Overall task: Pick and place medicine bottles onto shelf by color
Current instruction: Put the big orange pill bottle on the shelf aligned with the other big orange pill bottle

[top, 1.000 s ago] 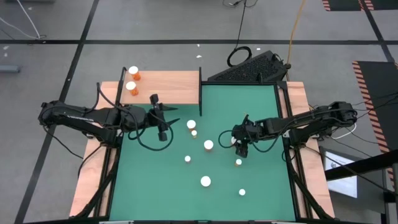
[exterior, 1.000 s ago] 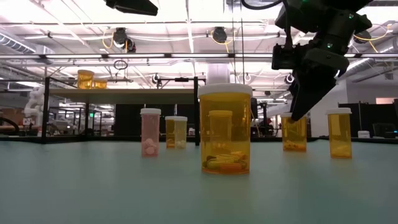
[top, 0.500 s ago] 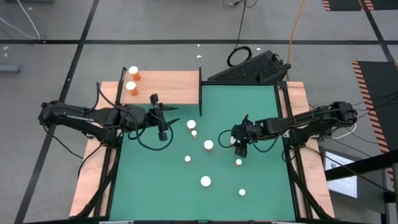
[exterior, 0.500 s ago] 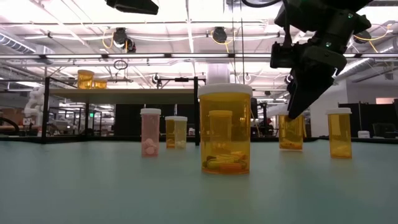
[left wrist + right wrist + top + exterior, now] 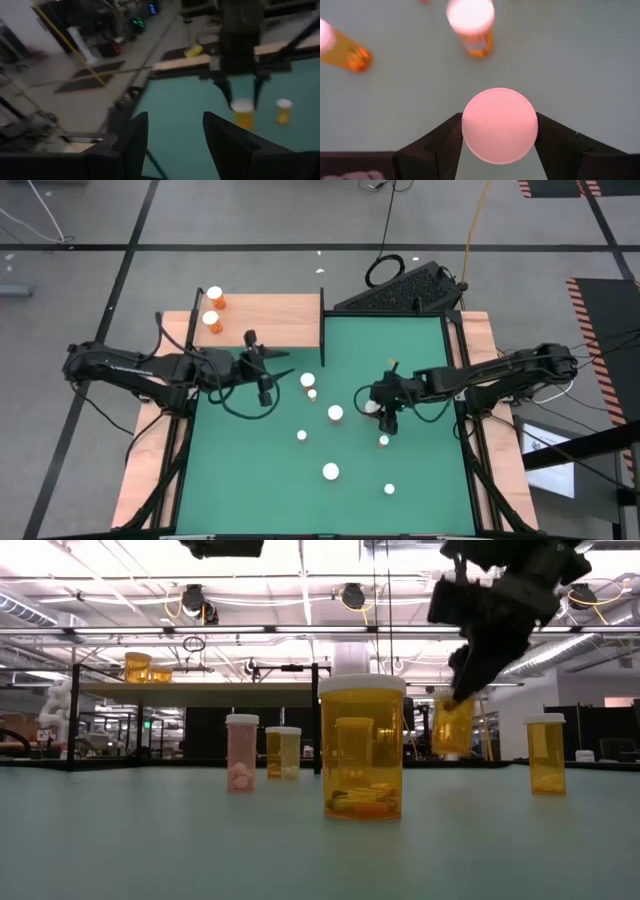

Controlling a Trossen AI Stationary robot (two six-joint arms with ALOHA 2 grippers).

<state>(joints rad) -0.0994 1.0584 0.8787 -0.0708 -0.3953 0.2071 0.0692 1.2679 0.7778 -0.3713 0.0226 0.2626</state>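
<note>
My right gripper [image 5: 385,413] is shut on an orange bottle with a white cap [image 5: 452,725], held above the green mat [image 5: 420,350] right of its middle. The cap fills the gap between the fingers in the right wrist view [image 5: 500,125]. Several other white-capped bottles stand upright on the mat, among them a large orange one [image 5: 361,750] and a pinkish one [image 5: 241,752]. Two orange bottles [image 5: 213,308] stand on the wooden shelf [image 5: 280,320] at the far left. My left gripper [image 5: 265,376] is open and empty over the mat's far left part, beside the shelf. My right gripper pinches the bottle's round white cap [image 5: 470,125] between its two fingers [image 5: 555,142], one on each opposite side of the rim. The fingers come from above, pointing down. The bottle hangs below them, slightly tilted, its base [image 5: 452,748] clear of the mat.
A black post [image 5: 322,330] stands at the shelf's right end, on the mat's far edge. A dark keyboard-like block [image 5: 405,288] lies beyond the mat's far edge. Wooden table strips [image 5: 145,470] flank the mat. The mat's near left part [image 5: 240,480] is bare.
My right gripper has gone up and a little toward the table's left edge with the orange bottle. The bottle stood on the mat a second ago and now hangs clear of it, slightly tilted.
</note>
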